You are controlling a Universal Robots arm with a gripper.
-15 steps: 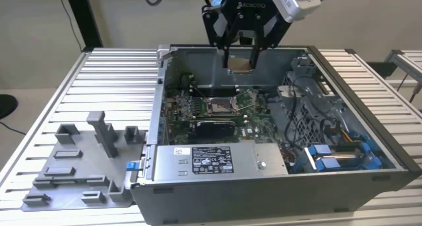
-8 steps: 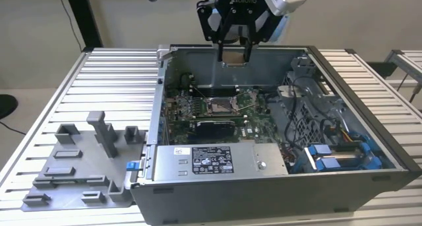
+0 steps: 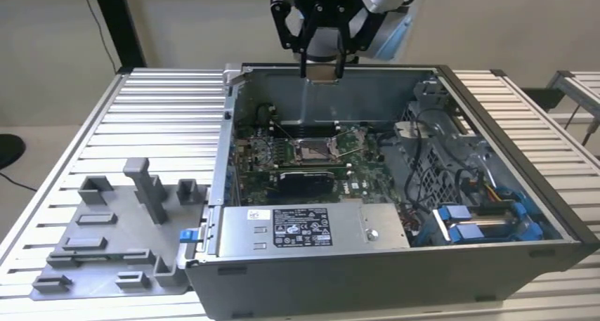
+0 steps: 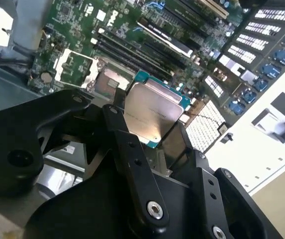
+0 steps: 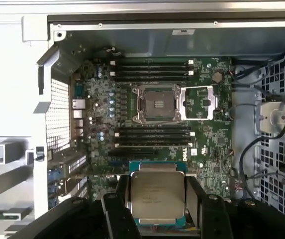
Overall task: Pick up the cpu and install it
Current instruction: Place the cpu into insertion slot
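My gripper (image 3: 320,74) hangs above the far wall of the open computer case (image 3: 525,254), shut on the cpu (image 3: 321,73). In both wrist views the cpu (image 5: 158,195) (image 4: 149,112) shows as a silvery square chip with a green edge, clamped between the black fingers (image 5: 119,196). The dark socket (image 5: 156,103) lies on the green motherboard (image 5: 207,134) with its metal frame (image 5: 198,103) swung open to one side. In the exterior view the socket (image 3: 312,149) sits well below the held cpu and nearer the camera.
A grey power supply box (image 3: 310,227) with a label sits at the case's near side. Cables and blue connectors (image 3: 464,223) fill the case toward the exterior view's right. A grey fixture plate (image 3: 112,244) with upright holders stands on the slatted table at the exterior view's left.
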